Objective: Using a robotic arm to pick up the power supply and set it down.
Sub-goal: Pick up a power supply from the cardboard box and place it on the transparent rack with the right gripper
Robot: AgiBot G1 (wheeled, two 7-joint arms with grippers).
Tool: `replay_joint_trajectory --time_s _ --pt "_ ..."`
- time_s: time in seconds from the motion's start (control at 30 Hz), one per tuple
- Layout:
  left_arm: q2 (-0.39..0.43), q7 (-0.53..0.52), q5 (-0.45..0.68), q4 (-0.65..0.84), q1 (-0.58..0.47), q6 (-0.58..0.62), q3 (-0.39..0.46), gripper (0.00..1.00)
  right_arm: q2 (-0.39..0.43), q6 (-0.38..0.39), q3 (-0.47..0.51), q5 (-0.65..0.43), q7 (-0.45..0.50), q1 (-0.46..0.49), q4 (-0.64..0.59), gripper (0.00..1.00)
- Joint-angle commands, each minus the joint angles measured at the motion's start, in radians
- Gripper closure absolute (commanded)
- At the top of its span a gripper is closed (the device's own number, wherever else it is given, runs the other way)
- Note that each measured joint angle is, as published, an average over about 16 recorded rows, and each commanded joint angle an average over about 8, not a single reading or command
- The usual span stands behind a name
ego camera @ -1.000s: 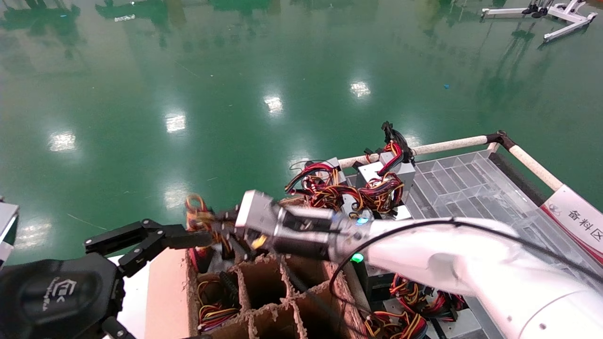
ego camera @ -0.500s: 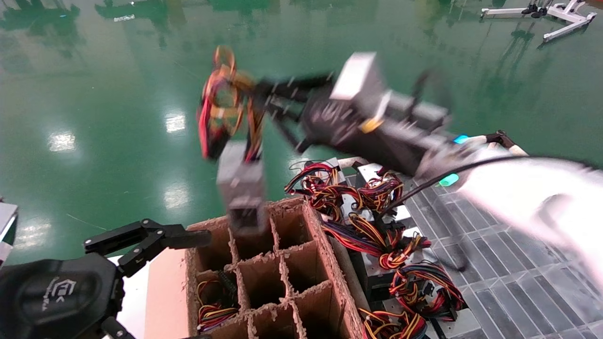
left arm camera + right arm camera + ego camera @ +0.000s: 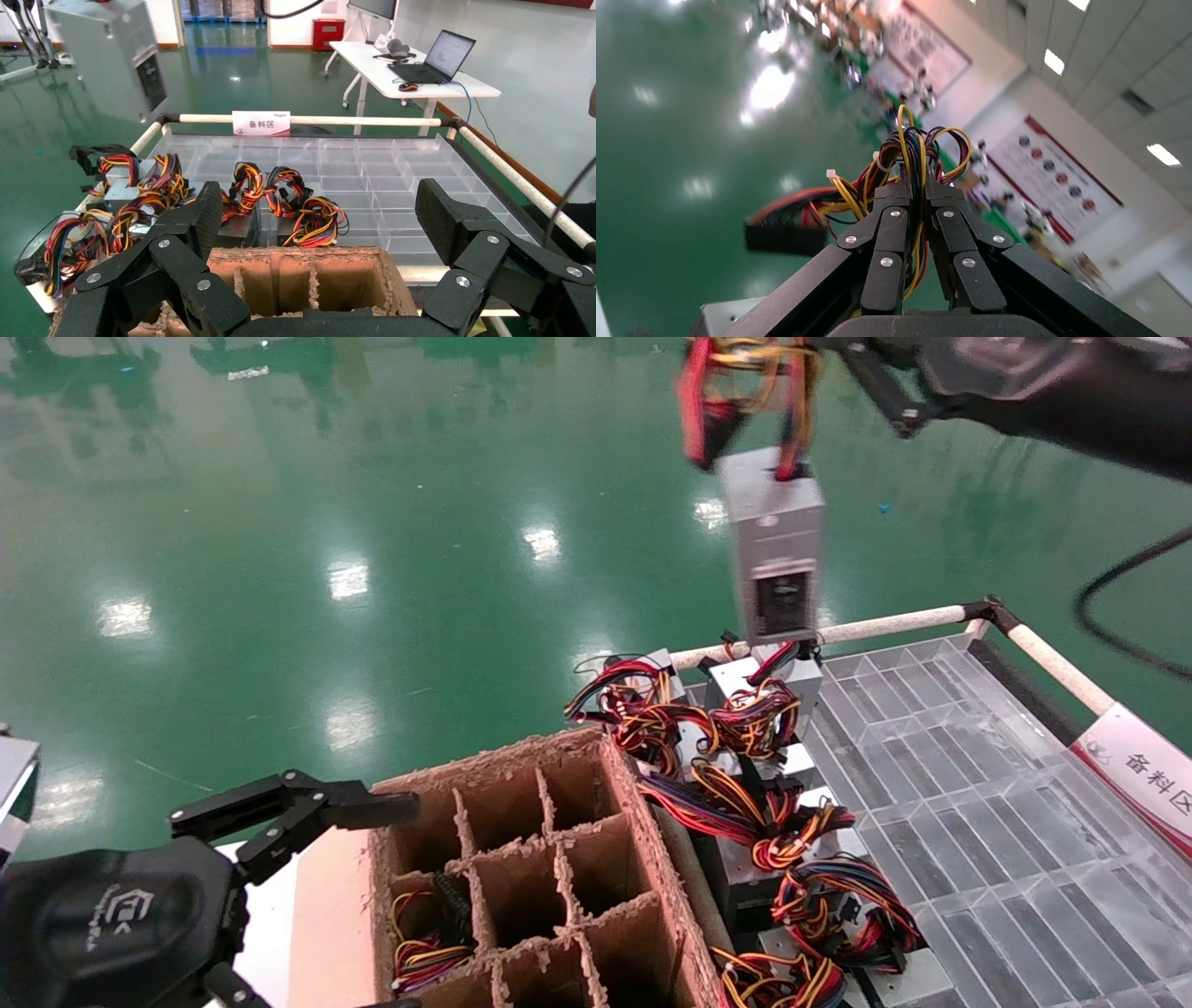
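Note:
The power supply (image 3: 771,528), a silver-grey box with a black panel on its lower end, hangs upright in the air by its wire bundle (image 3: 743,379). It is above the far corner of the clear tray (image 3: 941,747). My right gripper (image 3: 911,188) is shut on those red, yellow and black wires, and its arm (image 3: 1043,388) reaches in from the upper right. The left wrist view shows the hanging power supply (image 3: 112,53) high over the tray. My left gripper (image 3: 320,210) stands open and parked beside the cardboard divider box (image 3: 494,761), holding nothing.
Several other grey boxes with wire bundles (image 3: 736,728) lie along the tray's near-left side, below the hanging one. A white rail (image 3: 885,621) borders the tray, with a sign (image 3: 1141,770) on its right. One cardboard cell holds wires (image 3: 424,952). Green floor lies beyond.
The right arm has lifted the power supply out of the cardboard box, then swung it up and to the right until it hangs over the tray's far end. The left arm stayed still.

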Motion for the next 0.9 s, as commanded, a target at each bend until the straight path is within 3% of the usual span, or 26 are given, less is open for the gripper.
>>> replay_joint_trajectory --time_s 0.03,0.43,0.9 --pt "0.000 0.000 0.000 0.000 0.000 0.000 0.000 0.00 0.035 -0.001 -0.015 -0.034 0.004 0.037 -0.013 1.00" --pt "0.000 0.000 0.000 0.000 0.000 0.000 0.000 0.00 0.138 0.017 -0.129 -0.221 0.057 0.075 -0.060 1.00" --pt "0.000 0.000 0.000 0.000 0.000 0.000 0.000 0.00 0.065 0.021 -0.172 -0.277 0.044 0.025 -0.175 1.00"
